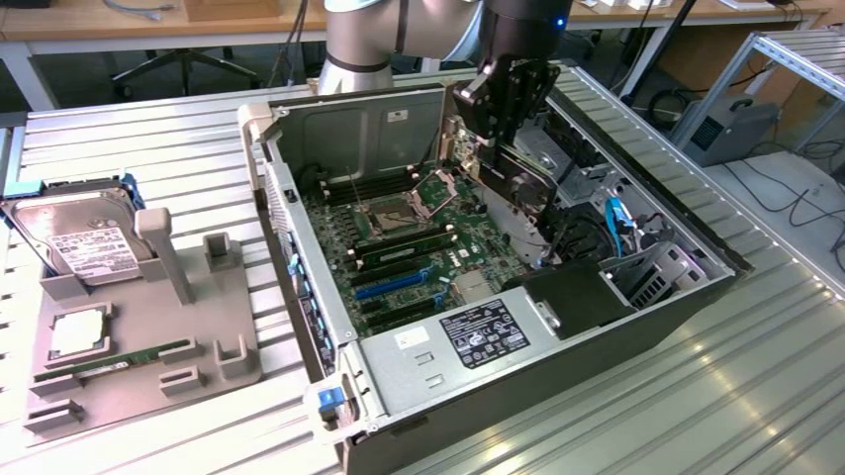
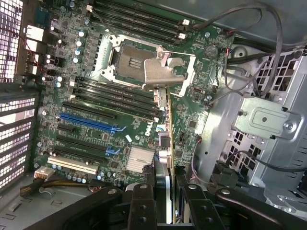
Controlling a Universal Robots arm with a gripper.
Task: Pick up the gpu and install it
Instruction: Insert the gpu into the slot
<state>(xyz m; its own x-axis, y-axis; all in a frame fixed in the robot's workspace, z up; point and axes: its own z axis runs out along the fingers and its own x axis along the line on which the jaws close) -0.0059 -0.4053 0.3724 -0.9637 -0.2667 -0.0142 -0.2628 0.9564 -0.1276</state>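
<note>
CAUTION: the hand (image 2: 166,201), part-closed on the gpu (image 2: 165,125) hanging over the motherboard (image 2: 188,115), may jam the card if lowered off-line from the blue slot (image 2: 88,122).

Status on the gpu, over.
Gripper shut on gpu. Card on edge above motherboard, not yet seated. Cables beside the board, off the slots.

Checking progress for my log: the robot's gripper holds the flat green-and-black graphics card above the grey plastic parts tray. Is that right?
Not quite. The gripper does hold the flat graphics card, but above the green motherboard inside the open metal computer case, not above the grey parts tray, as the exterior view shows.
</note>
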